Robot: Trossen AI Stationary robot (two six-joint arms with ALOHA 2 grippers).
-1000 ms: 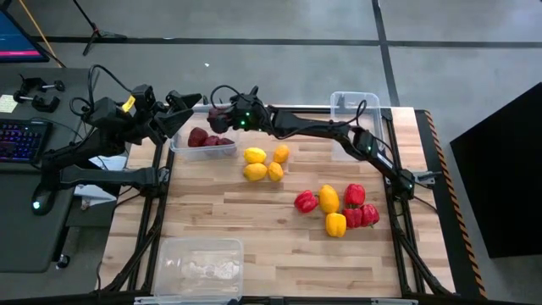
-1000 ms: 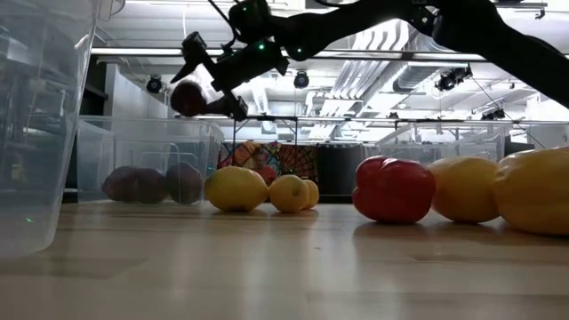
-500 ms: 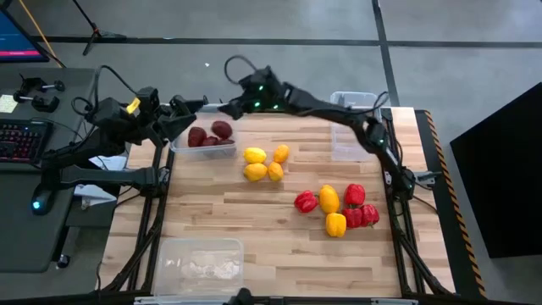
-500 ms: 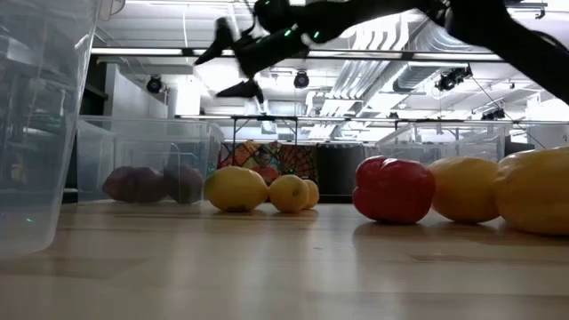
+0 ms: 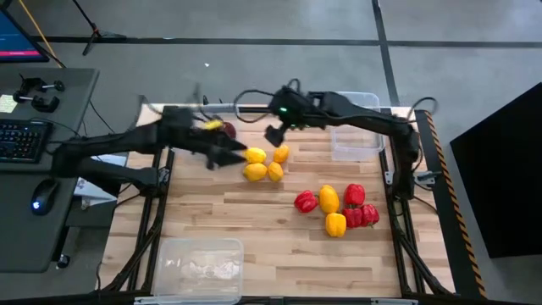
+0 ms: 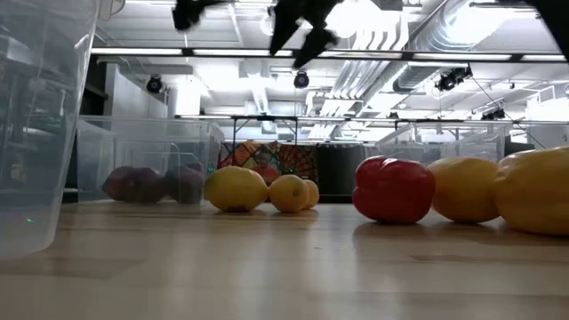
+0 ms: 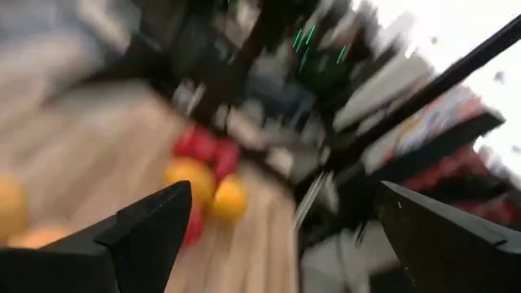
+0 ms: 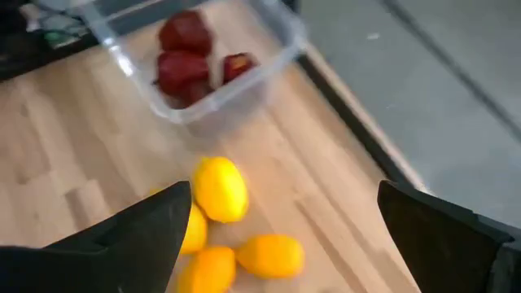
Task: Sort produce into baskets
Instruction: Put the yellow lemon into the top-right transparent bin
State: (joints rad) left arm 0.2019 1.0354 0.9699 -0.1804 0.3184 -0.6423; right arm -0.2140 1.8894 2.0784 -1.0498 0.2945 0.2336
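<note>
Four lemons (image 5: 264,163) lay clustered at table centre, long axes mixed. The maroon fruits (image 8: 186,55) sat in the basket (image 8: 244,77) beyond the lemons. Peppers (image 5: 339,206) lay right of the lemons. The left gripper (image 5: 224,155) hung beside the lemons, spread wide, empty. The right gripper (image 5: 275,134) hovered behind the lemons, spread, empty. No writing was legible

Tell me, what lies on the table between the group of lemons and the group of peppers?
Nothing: in the high view only bare wood separates the lemons from the peppers; the low view shows an open gap there too.
</note>
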